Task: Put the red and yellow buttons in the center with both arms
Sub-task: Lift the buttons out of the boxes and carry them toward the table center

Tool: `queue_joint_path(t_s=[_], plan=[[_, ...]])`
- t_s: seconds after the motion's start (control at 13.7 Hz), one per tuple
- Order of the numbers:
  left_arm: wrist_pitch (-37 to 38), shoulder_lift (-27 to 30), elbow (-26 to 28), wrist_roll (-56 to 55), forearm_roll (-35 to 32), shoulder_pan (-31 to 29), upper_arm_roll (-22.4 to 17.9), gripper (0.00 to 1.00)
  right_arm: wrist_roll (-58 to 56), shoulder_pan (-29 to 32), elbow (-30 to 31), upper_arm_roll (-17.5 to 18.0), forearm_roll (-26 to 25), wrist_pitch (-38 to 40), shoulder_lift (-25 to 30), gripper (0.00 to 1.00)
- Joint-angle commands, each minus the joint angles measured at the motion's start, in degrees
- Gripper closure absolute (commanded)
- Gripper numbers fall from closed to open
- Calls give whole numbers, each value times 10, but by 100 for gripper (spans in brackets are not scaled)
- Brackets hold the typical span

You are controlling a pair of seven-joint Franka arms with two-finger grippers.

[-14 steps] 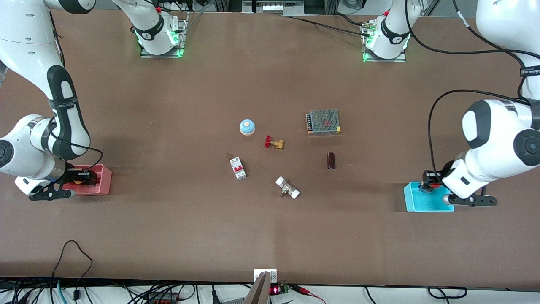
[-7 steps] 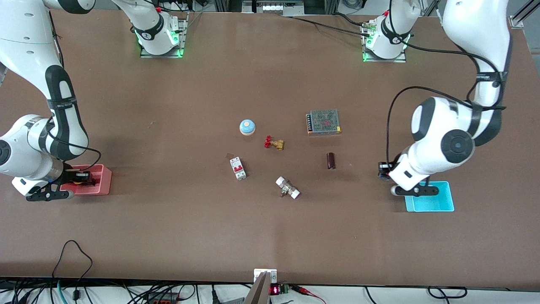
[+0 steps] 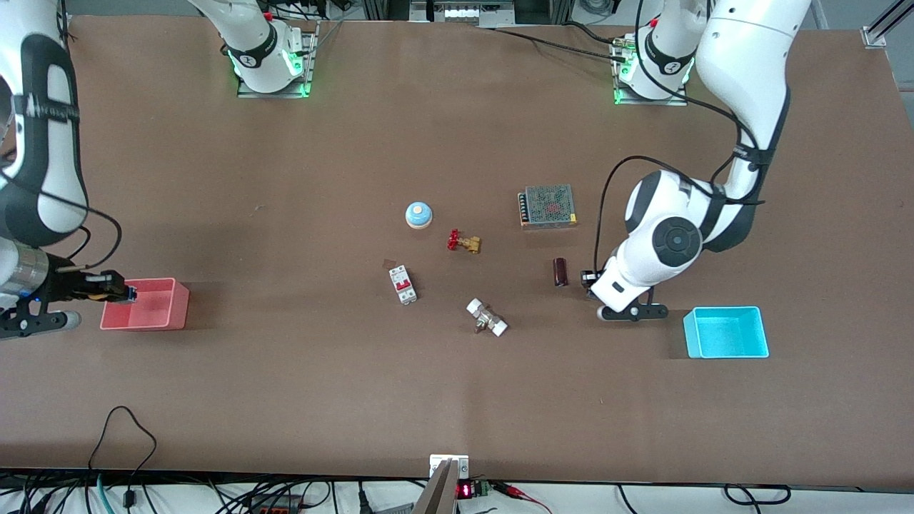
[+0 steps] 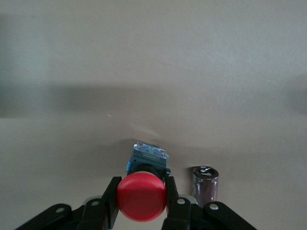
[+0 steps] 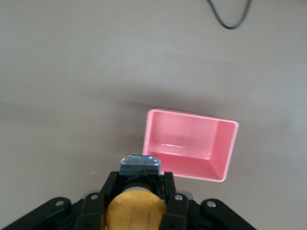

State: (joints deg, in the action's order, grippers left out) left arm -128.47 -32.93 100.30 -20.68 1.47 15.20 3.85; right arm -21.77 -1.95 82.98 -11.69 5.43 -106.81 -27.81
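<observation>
My left gripper [image 3: 590,279] is shut on the red button [image 4: 142,199], a red cap on a black and blue body, and holds it low over the brown table [image 3: 300,214] beside a dark cylinder [image 3: 560,272]. The same cylinder shows in the left wrist view [image 4: 205,184] next to my left gripper [image 4: 142,184]. My right gripper [image 3: 118,291] is shut on the orange-yellow button [image 5: 134,213] over the outer edge of the pink bin [image 3: 146,305]. In the right wrist view my right gripper [image 5: 139,179] is just off the pink bin [image 5: 192,146], which looks empty.
Around the table's middle lie a blue dome [image 3: 418,215], a red-handled brass valve [image 3: 463,242], a mesh-topped metal box [image 3: 548,206], a white and red breaker [image 3: 403,284] and a white-capped fitting [image 3: 487,318]. An empty cyan bin [image 3: 725,332] stands toward the left arm's end.
My left gripper has carried the red button out of the cyan bin toward the table's middle. My right gripper has lifted the yellow button out of the pink bin and drawn back outward.
</observation>
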Motion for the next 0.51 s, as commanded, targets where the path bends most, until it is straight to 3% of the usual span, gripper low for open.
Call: queue_joint_path(t_s=[0.0,0.07,0.44], plan=[[-4,-6,0,-6,7,10,-6,71,67,-42,5,0,5,33,-1,77],[-4,-6,0,-6,7,10,-5,68,106,-62,20,1,6,30,-1,77],[-4,-3,-3,-7,7,6,-6,29,224,-154,67,0,6,1,-8,77]])
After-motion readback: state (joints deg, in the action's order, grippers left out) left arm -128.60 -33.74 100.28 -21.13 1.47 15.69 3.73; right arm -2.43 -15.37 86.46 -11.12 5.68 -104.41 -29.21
